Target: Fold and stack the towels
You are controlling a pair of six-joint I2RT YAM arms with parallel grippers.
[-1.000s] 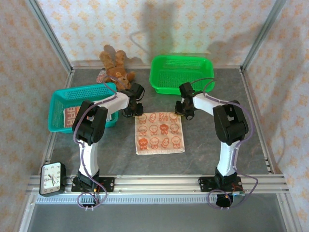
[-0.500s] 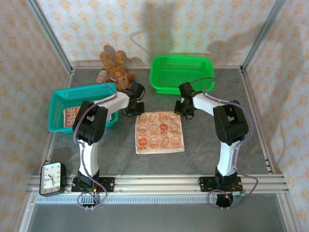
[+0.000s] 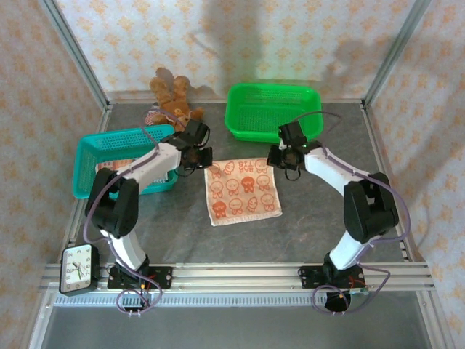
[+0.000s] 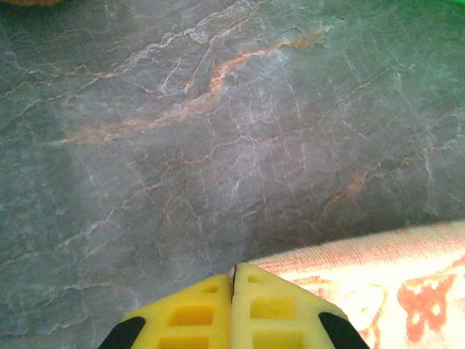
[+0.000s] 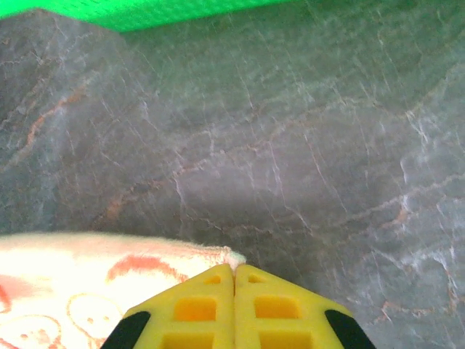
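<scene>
Pinching a far corner each of the orange-print towel [image 3: 243, 190] lying mid-counter [image 3: 320, 218], left claw [image 3: 199, 155] and right claw [image 3: 279, 156] have just closed tight from part-open, towel slightly skewed, so the first fold looks ready to start.

The overhead camera hangs high above the near edge of the table [image 3: 312, 225], tilted down and forward, and takes in the whole grey top to the far wall. Each wrist camera rides low, close over the surface, and looks out past its own yellow fingertips toward the far edge. From the left gripper [image 4: 233, 270] I see the far left corner of the towel [image 4: 392, 283]. From the right gripper [image 5: 234, 272] I see its far right corner and the near rim of the green basket [image 5: 109, 13]. All three views share the towel's far edge.
</scene>
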